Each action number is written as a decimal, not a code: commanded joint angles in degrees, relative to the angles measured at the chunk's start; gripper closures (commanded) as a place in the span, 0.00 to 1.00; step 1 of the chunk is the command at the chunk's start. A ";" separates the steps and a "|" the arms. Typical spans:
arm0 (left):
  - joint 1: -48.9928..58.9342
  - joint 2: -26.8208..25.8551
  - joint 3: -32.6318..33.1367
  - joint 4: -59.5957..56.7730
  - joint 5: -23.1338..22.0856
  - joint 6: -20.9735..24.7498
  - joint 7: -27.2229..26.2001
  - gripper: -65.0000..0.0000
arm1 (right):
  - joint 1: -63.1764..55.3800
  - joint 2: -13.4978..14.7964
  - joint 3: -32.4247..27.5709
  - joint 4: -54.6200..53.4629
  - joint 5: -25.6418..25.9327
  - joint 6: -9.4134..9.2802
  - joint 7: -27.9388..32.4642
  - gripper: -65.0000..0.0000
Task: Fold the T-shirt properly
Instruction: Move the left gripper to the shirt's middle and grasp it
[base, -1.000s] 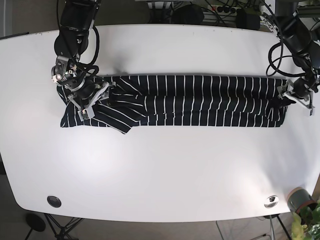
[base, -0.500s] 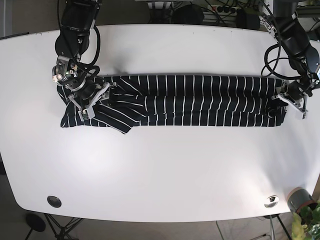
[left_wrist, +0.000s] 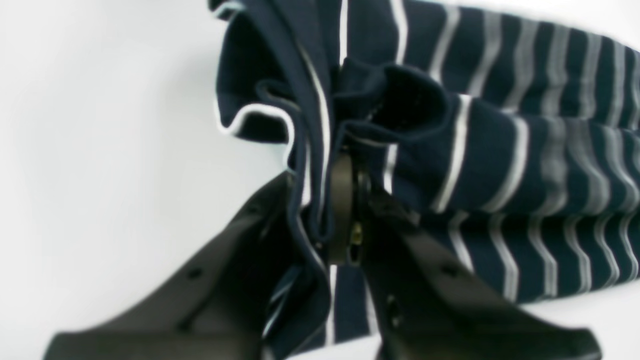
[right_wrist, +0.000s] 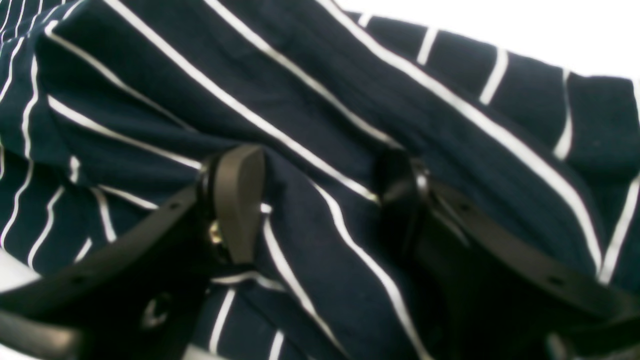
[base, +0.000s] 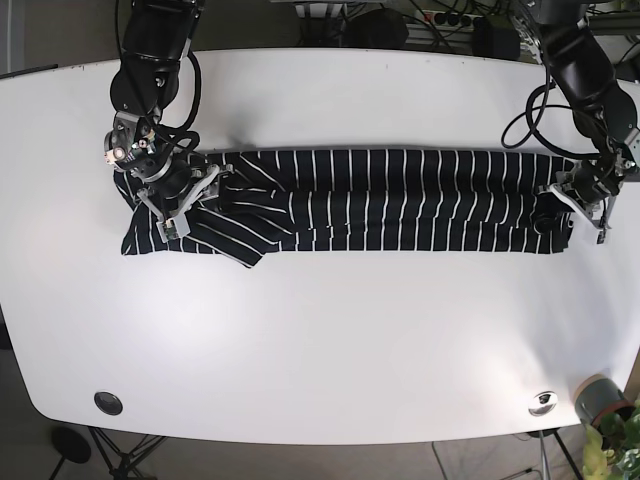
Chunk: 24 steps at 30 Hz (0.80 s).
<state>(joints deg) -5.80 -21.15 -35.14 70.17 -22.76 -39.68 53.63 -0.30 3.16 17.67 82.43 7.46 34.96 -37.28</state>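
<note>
T-shirt (base: 380, 200): navy with thin white stripes, lying as a long folded band across the middle of the white table (base: 320, 330), one sleeve end sticking out toward the lower left in the base view.

Left gripper (base: 585, 200): sitting at the band's right end in the base view, where its jaws are too small to read. The left wrist view is showing what the overhead does not: both black fingers (left_wrist: 345, 200) pressed close together, pinching a bunched, ruffled hem of the T-shirt (left_wrist: 500, 140) above bare white table (left_wrist: 100, 125).

Right gripper (base: 180, 195): resting on the sleeve end at the band's left. The right wrist view is showing the jaws standing wide apart, one pad (right_wrist: 237, 200) and the opposite finger (right_wrist: 400, 190) both lying against striped cloth (right_wrist: 320, 100), with a fold running between them; the folded cloth is being held.

Surface and room, base view only: two round fittings (base: 108, 403) (base: 542, 402) sitting near the table's front edge; a potted plant (base: 610, 425) standing off the front right corner; cables and dark equipment (base: 400, 25) lying behind the far edge.
</note>
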 joint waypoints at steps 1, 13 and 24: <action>0.48 1.50 0.19 9.34 -0.93 -0.32 -0.83 1.00 | -0.01 0.05 0.04 0.25 -0.83 0.16 -1.62 0.49; 3.47 12.14 9.86 32.11 -0.84 -0.32 9.01 1.00 | -0.01 0.05 0.04 0.16 -0.83 0.16 -1.62 0.49; 3.39 20.22 20.59 32.29 -0.93 -0.32 9.80 1.00 | 0.16 0.05 0.04 0.16 -0.83 0.16 -1.71 0.49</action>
<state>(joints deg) -1.43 -1.87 -15.14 101.47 -22.57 -39.92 64.73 -0.40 3.14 17.69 82.43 7.51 34.98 -37.10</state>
